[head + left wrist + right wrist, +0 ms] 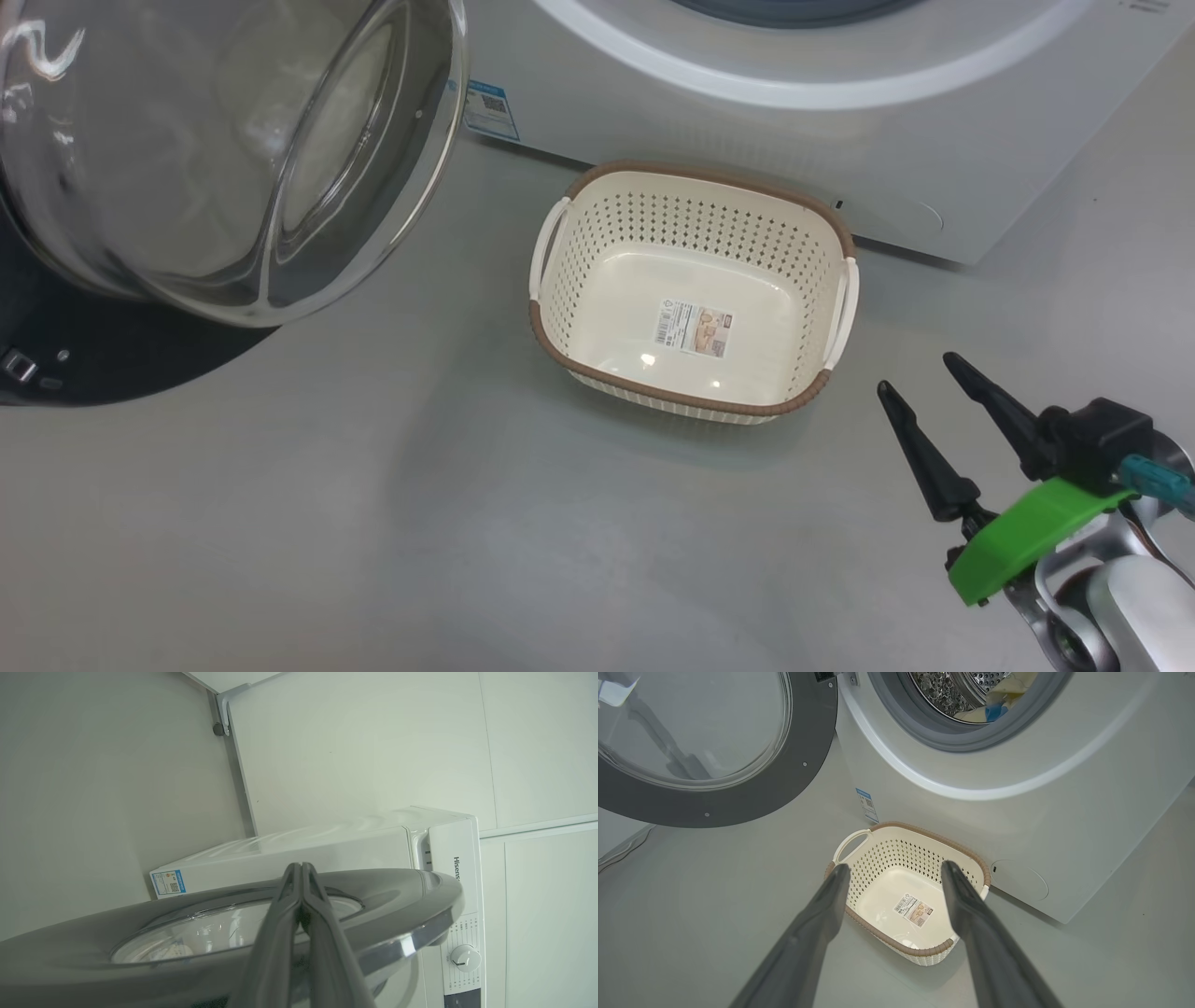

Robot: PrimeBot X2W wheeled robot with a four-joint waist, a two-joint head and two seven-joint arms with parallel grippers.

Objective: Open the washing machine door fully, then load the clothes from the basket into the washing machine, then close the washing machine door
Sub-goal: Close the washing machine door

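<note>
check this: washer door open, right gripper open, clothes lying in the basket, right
Wrong on the clothes: they lie inside the washing machine, and the basket is empty, as the right wrist view shows. The door and right gripper are open, as said.

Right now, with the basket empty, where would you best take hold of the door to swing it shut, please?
Probably the black rim of the door by its latch, on the free edge, coming from the outer face, where the shut left gripper is. The glass bowl bulges, too wide and slick to pinch.
</note>
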